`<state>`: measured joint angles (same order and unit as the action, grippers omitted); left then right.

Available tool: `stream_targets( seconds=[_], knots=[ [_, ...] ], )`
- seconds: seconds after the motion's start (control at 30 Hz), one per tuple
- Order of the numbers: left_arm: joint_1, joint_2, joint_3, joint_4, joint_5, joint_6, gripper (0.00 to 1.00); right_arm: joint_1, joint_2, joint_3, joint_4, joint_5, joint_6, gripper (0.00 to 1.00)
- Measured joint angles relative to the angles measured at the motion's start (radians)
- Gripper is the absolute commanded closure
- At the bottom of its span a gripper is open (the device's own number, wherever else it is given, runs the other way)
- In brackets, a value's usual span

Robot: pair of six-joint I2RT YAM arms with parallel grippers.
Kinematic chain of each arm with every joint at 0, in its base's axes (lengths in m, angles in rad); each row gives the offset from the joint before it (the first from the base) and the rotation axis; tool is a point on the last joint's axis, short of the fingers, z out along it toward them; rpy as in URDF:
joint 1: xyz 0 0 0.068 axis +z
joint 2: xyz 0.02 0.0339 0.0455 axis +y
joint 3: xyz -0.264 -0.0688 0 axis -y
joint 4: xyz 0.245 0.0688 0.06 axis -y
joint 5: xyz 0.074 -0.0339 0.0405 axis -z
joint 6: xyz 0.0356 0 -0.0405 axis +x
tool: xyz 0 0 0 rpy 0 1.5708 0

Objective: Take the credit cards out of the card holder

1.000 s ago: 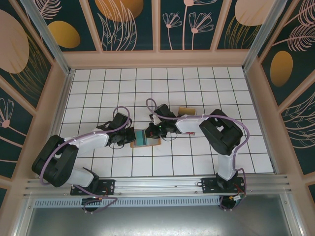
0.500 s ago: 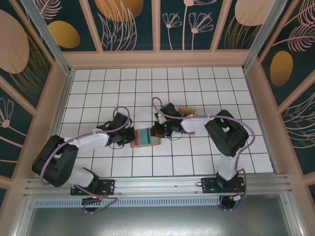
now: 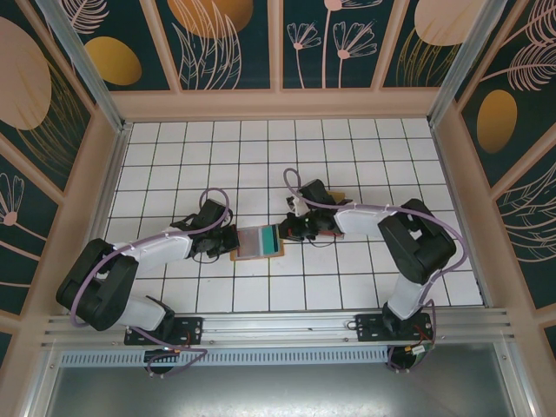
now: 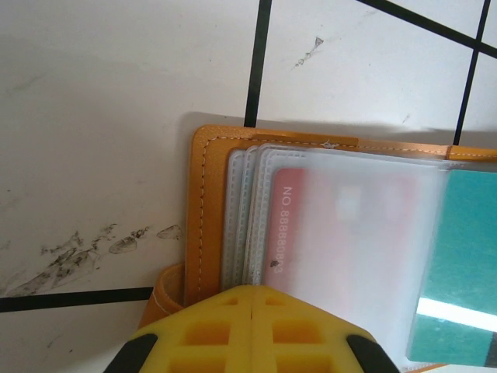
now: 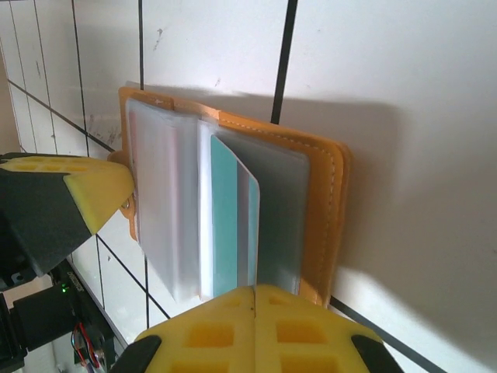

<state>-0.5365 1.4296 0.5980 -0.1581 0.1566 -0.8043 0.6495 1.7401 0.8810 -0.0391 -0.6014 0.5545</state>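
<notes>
Card holder (image 3: 252, 244) lies open lengthwise left-right, teal card (image 3: 271, 236) protruding right.

The flat orange-brown folding card holder (image 4: 203, 210) looks like matt stitched leather, maybe faux. Its frosted clear plastic sleeves (image 4: 349, 217) are smooth; the teal card (image 4: 466, 249) is glossy, white tabletop (image 4: 116, 101) scuffed.

Pretty sure this is a robotics lab test cell: white gridded worktop (image 3: 347, 148) boxed in by leafy printed panels (image 3: 226, 43), with a left arm (image 3: 156, 250) and right arm (image 3: 417, 248) bolted to an aluminium rail (image 3: 287, 323) along the near edge.
</notes>
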Motion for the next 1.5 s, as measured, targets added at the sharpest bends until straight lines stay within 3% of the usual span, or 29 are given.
stream_targets(
  seconds=[0.23, 0.43, 0.53, 0.67, 0.97, 1.2, 1.5],
  knots=[
    [0.0, -0.003, 0.002, -0.005, -0.001, 0.0, 0.99, -0.029, -0.055, -0.005, -0.051, 0.002, -0.04, 1.0],
    [0.0, -0.039, 0.018, -0.069, -0.04, 0.012, 0.55, -0.04, -0.13, 0.07, -0.201, 0.084, -0.13, 1.0],
    [0.0, -0.081, 0.04, -0.095, -0.068, 0.008, 0.4, -0.04, -0.165, 0.144, -0.288, 0.165, -0.202, 1.0],
    [0.0, -0.15, 0.086, -0.11, -0.108, 0.005, 0.02, -0.042, -0.221, 0.227, -0.397, 0.3, -0.325, 1.0],
    [0.0, -0.278, 0.149, -0.106, -0.169, 0.011, 0.02, -0.02, -0.332, 0.27, -0.565, 0.64, -0.726, 1.0],
    [0.0, -0.288, 0.149, -0.104, -0.183, 0.016, 0.02, 0.108, -0.345, 0.233, -0.579, 0.904, -1.033, 1.0],
    [0.0, -0.293, 0.146, -0.105, -0.196, 0.018, 0.01, 0.129, -0.33, 0.119, -0.566, 1.048, -1.247, 1.0]
  ],
)
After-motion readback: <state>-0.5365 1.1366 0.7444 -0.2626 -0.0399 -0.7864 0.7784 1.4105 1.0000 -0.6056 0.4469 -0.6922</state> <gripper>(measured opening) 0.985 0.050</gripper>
